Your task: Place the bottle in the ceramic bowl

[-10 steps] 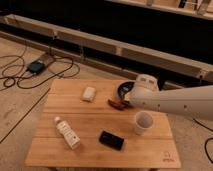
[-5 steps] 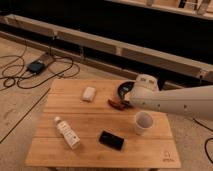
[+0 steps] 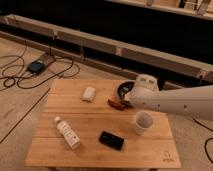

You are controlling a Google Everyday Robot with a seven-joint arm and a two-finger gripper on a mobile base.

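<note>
Bottle [image 3: 67, 133] flat — dark bowl [image 3: 123, 89] apart

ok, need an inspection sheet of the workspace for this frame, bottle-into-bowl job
Surface: wooden table, bare between items.
Job's things: bottle lying on its side, front left; ceramic bowl near the back edge, partly hidden by the arm; bottle not in it.
Clutter: white block back left; black flat device front centre; white cup upright, front right.
Grippers: gripper raised beside the bowl, open, holding nothing, well apart from the bottle.
Cables: black cables looped on the floor at left, by a small box.
Surroundings: concrete floor; dark stepped ledges behind.
</note>
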